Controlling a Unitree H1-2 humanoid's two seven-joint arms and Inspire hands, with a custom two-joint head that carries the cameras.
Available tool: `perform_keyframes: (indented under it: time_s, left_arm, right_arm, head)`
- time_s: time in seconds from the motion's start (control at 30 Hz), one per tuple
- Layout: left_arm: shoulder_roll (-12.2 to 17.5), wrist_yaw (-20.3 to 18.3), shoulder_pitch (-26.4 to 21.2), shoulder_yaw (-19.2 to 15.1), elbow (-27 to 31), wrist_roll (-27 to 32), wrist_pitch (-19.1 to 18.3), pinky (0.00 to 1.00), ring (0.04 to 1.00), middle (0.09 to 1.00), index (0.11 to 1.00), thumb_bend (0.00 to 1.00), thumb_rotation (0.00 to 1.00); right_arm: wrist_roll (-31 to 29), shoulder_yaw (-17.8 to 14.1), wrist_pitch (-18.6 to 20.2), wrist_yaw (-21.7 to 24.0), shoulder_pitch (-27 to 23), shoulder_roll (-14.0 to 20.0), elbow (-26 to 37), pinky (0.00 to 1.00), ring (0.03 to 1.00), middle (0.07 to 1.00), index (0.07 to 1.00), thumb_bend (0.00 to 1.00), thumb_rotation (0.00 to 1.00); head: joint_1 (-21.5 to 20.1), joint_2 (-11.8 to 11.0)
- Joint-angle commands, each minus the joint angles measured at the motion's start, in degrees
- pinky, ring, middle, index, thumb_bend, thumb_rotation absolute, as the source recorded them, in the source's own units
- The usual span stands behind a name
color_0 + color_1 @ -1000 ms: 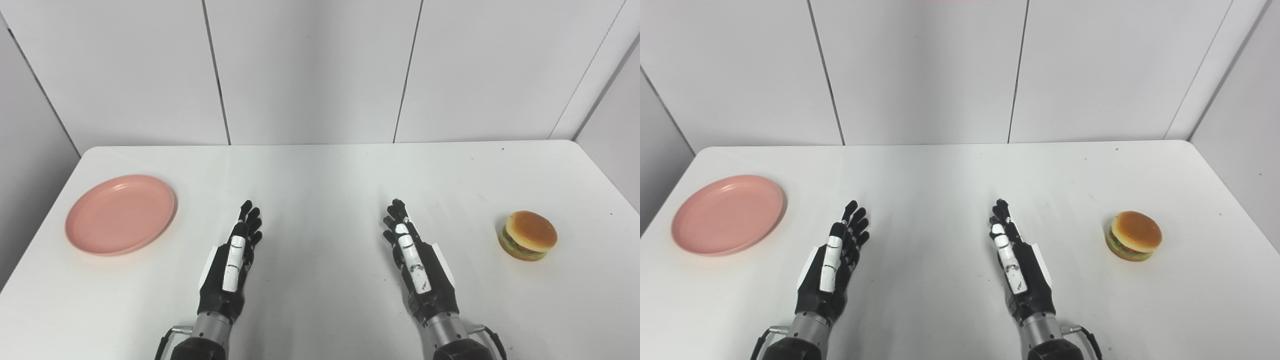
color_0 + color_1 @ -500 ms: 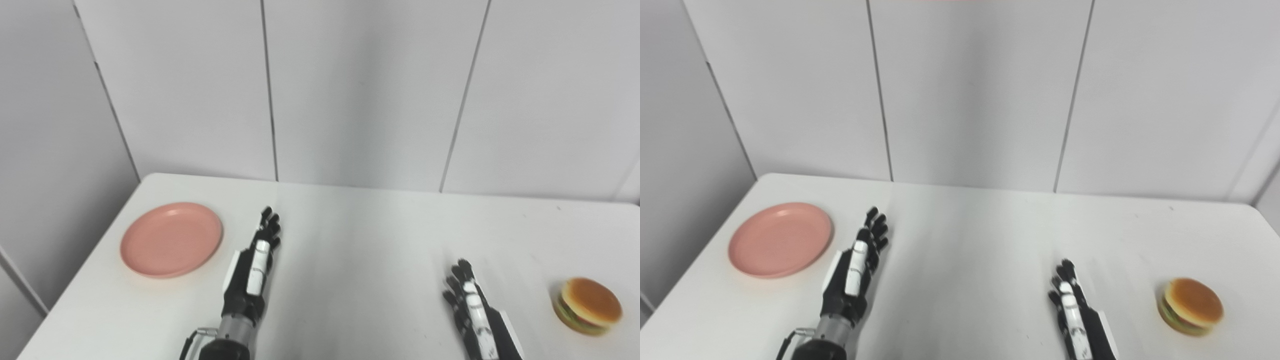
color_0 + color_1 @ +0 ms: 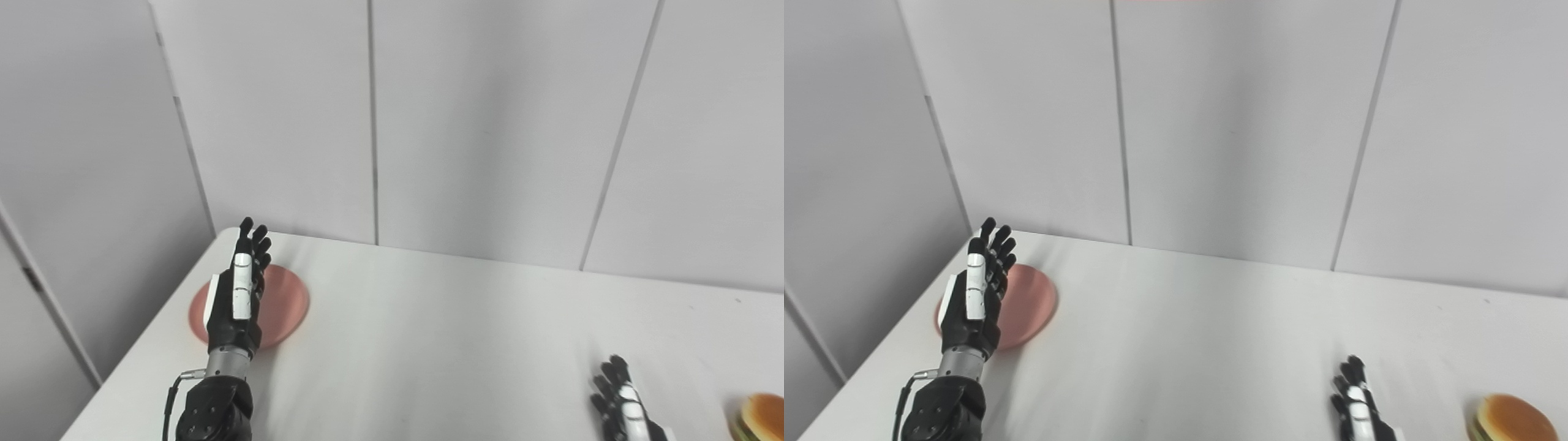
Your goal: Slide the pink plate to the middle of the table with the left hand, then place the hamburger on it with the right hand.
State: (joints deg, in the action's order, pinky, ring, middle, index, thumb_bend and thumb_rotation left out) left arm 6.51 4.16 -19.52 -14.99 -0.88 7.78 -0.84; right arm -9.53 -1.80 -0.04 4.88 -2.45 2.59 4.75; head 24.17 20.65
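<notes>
Pink plate point(image 3: 285, 300) lies far left near the table point(image 3: 441, 343) edge; the spread, empty left robot hand point(image 3: 237, 297) hanging over it could nudge it off.

The plate point(image 3: 283, 304) is partly covered by the left hand point(image 3: 237, 293), whose fingers are spread. The right hand point(image 3: 621, 404) is seen at the bottom edge, near the hamburger point(image 3: 761, 415), fingers apart.
</notes>
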Motion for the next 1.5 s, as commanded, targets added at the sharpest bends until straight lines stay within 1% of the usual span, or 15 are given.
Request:
perform_keyframes:
  time_s: [0.0, 0.13, 0.2, 0.3, 0.37, 0.57, 0.73, 0.8, 0.9, 0.97, 1.0, 1.1, 1.17, 1.33, 1.47]
  left_arm:
    - [2.3, 1.4, -3.0, -1.6, -0.2, 0.0, 1.8, 0.9, 0.904, 0.897, 0.904, 0.83, 1.0]
    - [4.2, 3.1, -3.8, -3.7, -3.3, -0.7, 3.1, 0.87, 0.87, 0.862, 0.87, 0.82, 1.0]
    - [5.3, 3.7, -4.2, -4.9, -5.0, -0.7, 4.1, 0.84, 0.834, 0.827, 0.833, 0.82, 1.0]
    - [6.8, 4.6, -4.3, -6.8, -7.5, -0.1, 4.9, 0.78, 0.787, 0.788, 0.794, 0.81, 1.0]
    - [7.6, 4.9, -4.4, -7.7, -9.0, 0.3, 5.2, 0.73, 0.751, 0.76, 0.766, 0.83, 1.0]
    - [10.1, 4.5, -5.0, -9.3, -16.3, 1.4, 9.3, 0.73, 0.729, 0.736, 0.748, 0.85, 1.0]
    - [11.4, 5.6, -5.5, -9.4, -22.5, 0.7, 12.3, 0.72, 0.736, 0.742, 0.754, 0.84, 1.0]
    - [11.9, 5.6, -5.8, -9.3, -24.9, 0.9, 13.3, 0.74, 0.749, 0.748, 0.757, 0.82, 1.0]
    - [12.3, 5.1, -6.0, -9.0, -27.3, 1.1, 14.1, 0.81, 0.781, 0.77, 0.778, 0.82, 1.0]
    - [12.4, 4.7, -6.3, -8.8, -29.3, 1.5, 15.1, 0.82, 0.791, 0.779, 0.784, 0.82, 1.0]
    - [12.5, 4.5, -6.4, -8.6, -30.4, 1.8, 15.6, 0.8, 0.798, 0.791, 0.793, 0.82, 1.0]
    - [12.4, 3.0, -7.2, -8.0, -33.5, 3.5, 16.0, 0.79, 0.816, 0.809, 0.807, 0.82, 1.0]
    - [12.2, 2.4, -7.6, -7.5, -34.6, 3.9, 16.2, 0.81, 0.827, 0.821, 0.825, 0.82, 1.0]
    - [11.6, 1.1, -8.9, -5.8, -38.3, 3.8, 17.3, 0.87, 0.872, 0.86, 0.856, 0.83, 1.0]
    - [10.9, 0.2, -9.9, -4.9, -40.8, 4.1, 18.6, 0.86, 0.868, 0.856, 0.857, 0.86, 1.0]
  right_arm:
    - [0.0, -0.2, -2.8, 0.4, -1.1, 0.1, 0.6, 1.0, 1.0, 1.0, 1.0, 0.54, 0.95]
    - [-1.2, -0.6, -2.8, 0.9, -1.3, 0.2, 0.2, 1.0, 1.0, 1.0, 1.0, 0.55, 0.95]
    - [-1.4, -0.7, -2.8, 1.0, -1.3, 0.3, 0.1, 1.0, 1.0, 1.0, 1.0, 0.55, 0.91]
    - [-0.9, -0.7, -2.6, 0.9, -1.3, 0.3, 0.0, 1.0, 1.0, 1.0, 1.0, 0.56, 0.93]
    - [-1.0, -0.6, -2.6, 1.1, -1.4, 0.4, -0.3, 1.0, 1.0, 1.0, 1.0, 0.57, 0.93]
    - [-0.5, -0.5, -3.7, 1.6, -1.7, 0.9, -1.2, 1.0, 1.0, 1.0, 1.0, 0.59, 0.94]
    - [-1.1, -0.7, -4.5, 1.9, -1.8, 1.0, -1.8, 1.0, 1.0, 1.0, 1.0, 0.6, 0.93]
    - [-1.2, -0.7, -4.5, 1.9, -1.9, 0.9, -1.8, 1.0, 1.0, 1.0, 1.0, 0.61, 0.93]
    - [-1.4, -0.7, -4.2, 2.1, -1.8, 1.0, -1.7, 1.0, 1.0, 1.0, 1.0, 0.61, 0.93]
    - [-1.4, -0.8, -4.3, 2.3, -1.8, 1.1, -2.0, 1.0, 1.0, 1.0, 1.0, 0.61, 0.93]
    - [-1.4, -0.8, -4.5, 2.4, -1.9, 1.2, -2.1, 1.0, 1.0, 1.0, 1.0, 0.62, 0.93]
    - [-1.2, -0.7, -4.5, 2.5, -1.8, 1.5, -1.9, 1.0, 1.0, 1.0, 1.0, 0.64, 0.94]
    - [-1.2, -0.7, -4.5, 2.6, -1.8, 1.5, -1.7, 1.0, 1.0, 1.0, 1.0, 0.64, 0.94]
    - [-1.8, -1.0, -4.7, 2.6, -1.8, 1.4, -1.7, 1.0, 1.0, 1.0, 1.0, 0.62, 0.94]
    - [-2.0, -1.0, -4.5, 2.8, -1.8, 1.4, -1.5, 1.0, 1.0, 1.0, 1.0, 0.61, 0.94]
  head:
    - [0.6, -0.1]
    - [2.0, -0.5]
    - [2.4, -0.6]
    - [3.3, -1.2]
    - [3.5, -1.3]
    - [3.8, -1.4]
    - [4.1, -1.3]
    - [4.0, -1.4]
    - [4.1, -1.5]
    - [4.1, -1.4]
    - [4.1, -1.4]
    - [4.1, -1.3]
    - [4.1, -1.3]
    - [4.2, -1.3]
    - [4.1, -1.1]
